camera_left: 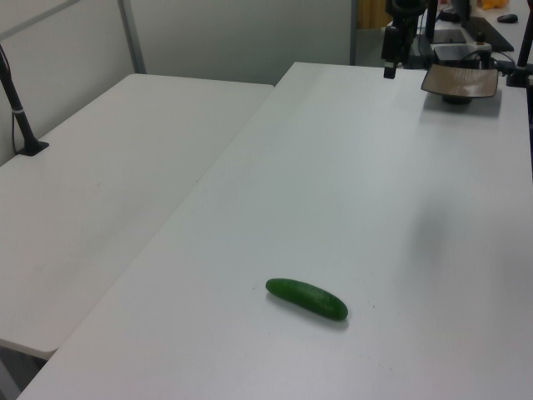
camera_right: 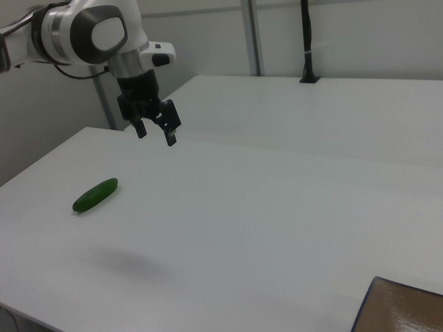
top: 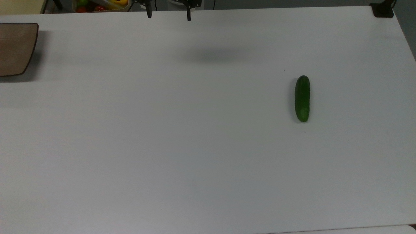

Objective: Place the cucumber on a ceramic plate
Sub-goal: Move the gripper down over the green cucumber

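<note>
Now the gripper (camera_right: 156, 131) hangs wide open and empty at upper left, the cucumber (camera_right: 95, 195) lying free below it, ceramic plate (camera_right: 405, 309) waiting lower right.

White table (top: 195, 146), second table (camera_left: 100, 183) (alongside), produce bin (top: 100, 5)

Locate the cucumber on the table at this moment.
The cucumber lies alone on the white table, toward the top view's right, far from the ceramic plate at the top view's left edge.
</note>
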Available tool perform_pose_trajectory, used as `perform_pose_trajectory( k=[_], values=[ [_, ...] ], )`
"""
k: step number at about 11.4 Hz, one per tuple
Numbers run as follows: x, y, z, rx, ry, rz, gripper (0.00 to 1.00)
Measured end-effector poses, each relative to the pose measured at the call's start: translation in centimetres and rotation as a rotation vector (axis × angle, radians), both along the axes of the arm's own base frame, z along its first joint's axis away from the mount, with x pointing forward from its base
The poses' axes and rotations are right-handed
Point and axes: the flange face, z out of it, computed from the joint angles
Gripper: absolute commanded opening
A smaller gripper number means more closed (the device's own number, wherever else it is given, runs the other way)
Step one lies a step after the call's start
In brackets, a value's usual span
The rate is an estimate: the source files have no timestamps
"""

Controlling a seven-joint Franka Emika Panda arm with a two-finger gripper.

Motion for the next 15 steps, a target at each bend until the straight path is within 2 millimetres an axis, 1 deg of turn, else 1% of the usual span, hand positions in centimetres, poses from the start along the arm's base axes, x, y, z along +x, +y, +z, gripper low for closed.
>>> perform_pose_trajectory(
  k=[11,13,15],
  values=[
    [0.0,0.3,-0.3,-0.001,0.005,0.011,1.0],
    [0.0,1.1,-0.7,0.011,0.014,0.02,1.0],
    [0.6,2.6,-1.4,0.049,-0.013,0.036,1.0]
  ],
)
